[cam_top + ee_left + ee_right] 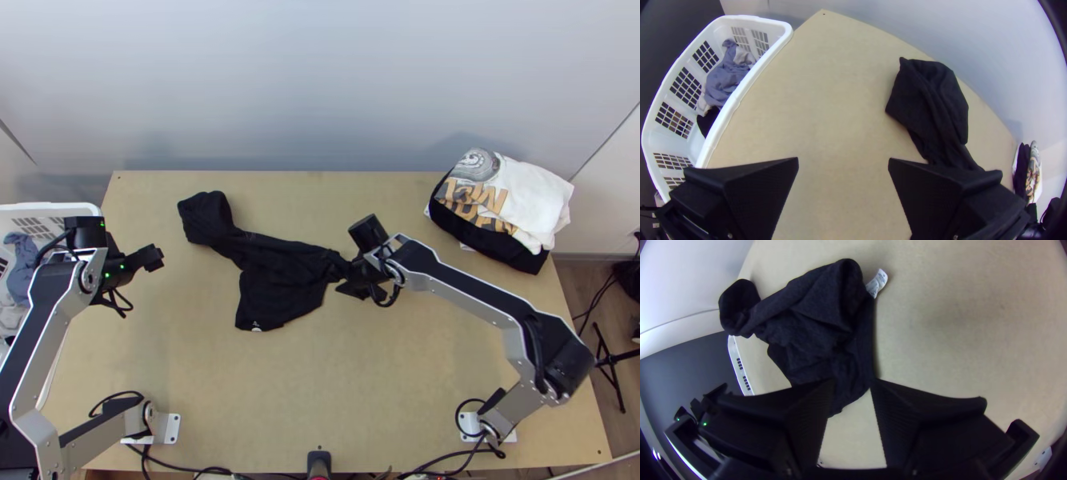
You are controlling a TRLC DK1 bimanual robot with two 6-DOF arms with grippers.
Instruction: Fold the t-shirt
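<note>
So, one black t-shirt [280, 280] bunched up on the worktop [392, 400], two grippers: left gripper [152, 258] has jaws super wide, right gripper [352, 286], right by the shirt, narrower gap.

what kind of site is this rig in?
Probably a lab or workshop cell for laundry folding: two arms mounted on a wooden table, a white basket of loose clothes beside it, and a pile of garments at a far corner.
</note>
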